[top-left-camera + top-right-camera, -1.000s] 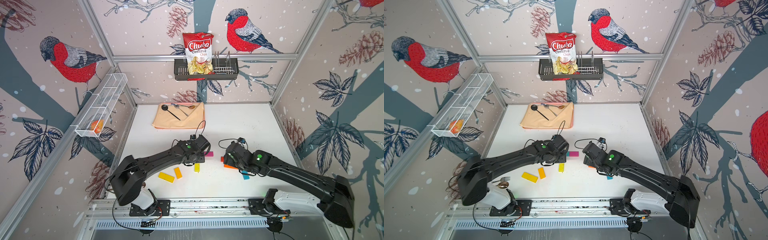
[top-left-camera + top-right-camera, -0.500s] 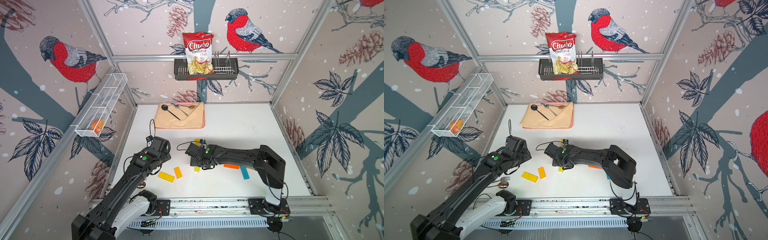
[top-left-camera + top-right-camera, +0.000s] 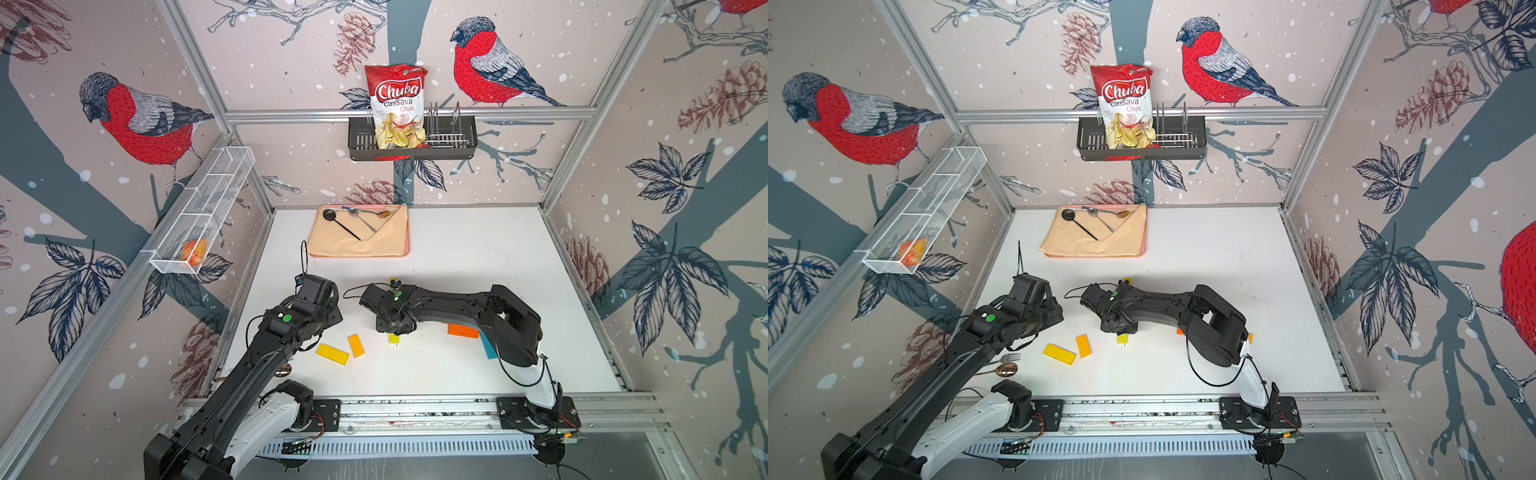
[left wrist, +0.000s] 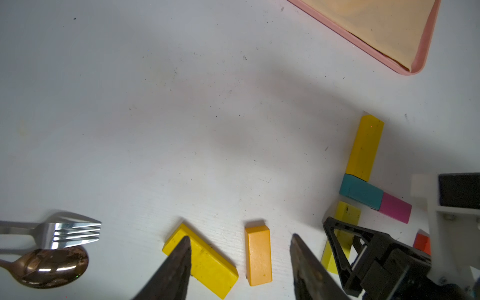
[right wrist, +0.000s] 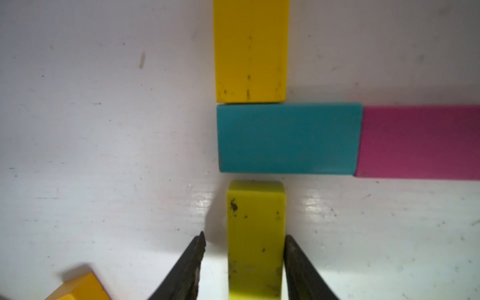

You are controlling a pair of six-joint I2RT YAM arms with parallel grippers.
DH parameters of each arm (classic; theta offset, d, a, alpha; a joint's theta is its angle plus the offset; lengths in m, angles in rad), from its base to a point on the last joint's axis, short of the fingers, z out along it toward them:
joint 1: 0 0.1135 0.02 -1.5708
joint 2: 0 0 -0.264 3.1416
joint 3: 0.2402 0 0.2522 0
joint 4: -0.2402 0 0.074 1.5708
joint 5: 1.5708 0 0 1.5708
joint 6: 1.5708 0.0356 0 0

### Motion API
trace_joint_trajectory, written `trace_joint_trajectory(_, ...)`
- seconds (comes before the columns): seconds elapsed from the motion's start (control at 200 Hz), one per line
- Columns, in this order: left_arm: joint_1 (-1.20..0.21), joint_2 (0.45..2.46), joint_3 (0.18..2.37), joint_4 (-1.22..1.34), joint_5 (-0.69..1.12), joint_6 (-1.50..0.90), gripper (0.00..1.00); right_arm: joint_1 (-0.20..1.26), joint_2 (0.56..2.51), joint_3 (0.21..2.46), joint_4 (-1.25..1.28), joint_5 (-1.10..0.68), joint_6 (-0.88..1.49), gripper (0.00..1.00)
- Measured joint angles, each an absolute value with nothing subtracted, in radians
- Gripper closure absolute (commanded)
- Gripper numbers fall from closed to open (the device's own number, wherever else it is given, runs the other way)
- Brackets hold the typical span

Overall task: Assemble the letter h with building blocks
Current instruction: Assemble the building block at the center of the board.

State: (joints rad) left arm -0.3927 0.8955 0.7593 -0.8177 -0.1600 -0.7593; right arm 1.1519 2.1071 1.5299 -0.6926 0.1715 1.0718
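In the right wrist view a yellow block (image 5: pixel 250 52), a teal block (image 5: pixel 288 137) and a magenta block (image 5: pixel 420 141) lie joined in an L. A lime-yellow block (image 5: pixel 255 181) lies just short of the teal one. My right gripper (image 5: pixel 244 236) straddles it: one finger touches its side, the other stands a little off. My left gripper (image 4: pixel 240 240) hangs open above a flat yellow block (image 4: pixel 202 262) and an amber block (image 4: pixel 258 255), holding nothing. An orange block (image 3: pixel 462 331) and a long teal block (image 3: pixel 488 347) lie beside the right arm.
A pink tray (image 3: pixel 405 249) with a cloth and spoons sits at the back. A fork (image 4: pixel 72 231) and a brown spoon (image 4: pixel 52 267) lie near the table's left edge. A wire basket (image 3: pixel 208 208) and a rack with a chips bag (image 3: pixel 397 108) hang on the walls.
My left arm has drawn back to the left, away from the joined blocks. My right arm has swung left over them, and its jaws have narrowed round the lime-yellow block.
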Motion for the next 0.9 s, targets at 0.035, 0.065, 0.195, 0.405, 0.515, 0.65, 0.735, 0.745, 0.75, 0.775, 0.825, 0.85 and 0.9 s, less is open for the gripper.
trace_joint_trajectory(0.035, -0.393, 0.895, 0.759, -0.818, -0.159, -0.759, 0.41, 1.151, 2.111, 1.535, -0.698, 0.172, 1.072, 0.53)
trace_joint_trajectory(0.065, -0.393, 0.894, 0.759, -0.818, -0.159, -0.759, 0.41, 1.151, 2.113, 1.538, -0.702, 0.172, 1.072, 0.54)
trace_joint_trajectory(0.195, -0.393, 0.890, 0.759, -0.817, -0.158, -0.758, 0.41, 1.149, 2.118, 1.547, -0.716, 0.172, 1.072, 0.56)
trace_joint_trajectory(0.405, -0.393, 0.886, 0.759, -0.817, -0.158, -0.752, 0.41, 1.138, 2.119, 1.550, -0.722, 0.172, 1.072, 0.59)
trace_joint_trajectory(0.515, -0.393, 0.886, 0.759, -0.817, -0.158, -0.752, 0.42, 1.136, 2.120, 1.552, -0.724, 0.172, 1.071, 0.60)
trace_joint_trajectory(0.65, -0.393, 0.886, 0.759, -0.817, -0.158, -0.752, 0.42, 1.136, 2.122, 1.553, -0.725, 0.172, 1.071, 0.61)
trace_joint_trajectory(0.735, -0.393, 0.886, 0.759, -0.817, -0.158, -0.752, 0.42, 1.136, 2.123, 1.555, -0.726, 0.172, 1.070, 0.63)
trace_joint_trajectory(0.745, -0.393, 0.886, 0.759, -0.817, -0.158, -0.752, 0.42, 1.136, 2.124, 1.555, -0.726, 0.172, 1.070, 0.63)
trace_joint_trajectory(0.75, -0.393, 0.886, 0.759, -0.817, -0.158, -0.752, 0.42, 1.136, 2.124, 1.555, -0.726, 0.172, 1.070, 0.63)
trace_joint_trajectory(0.775, -0.393, 0.886, 0.759, -0.817, -0.158, -0.752, 0.42, 1.135, 2.125, 1.557, -0.726, 0.172, 1.069, 0.64)
trace_joint_trajectory(0.825, -0.393, 0.886, 0.759, -0.817, -0.158, -0.752, 0.42, 1.132, 2.127, 1.558, -0.726, 0.172, 1.069, 0.64)
trace_joint_trajectory(0.85, -0.393, 0.886, 0.759, -0.817, -0.158, -0.752, 0.42, 1.132, 2.127, 1.559, -0.726, 0.172, 1.069, 0.64)
trace_joint_trajectory(0.9, -0.393, 0.887, 0.759, -0.817, -0.158, -0.751, 0.42, 1.132, 2.127, 1.559, -0.726, 0.172, 1.069, 0.64)
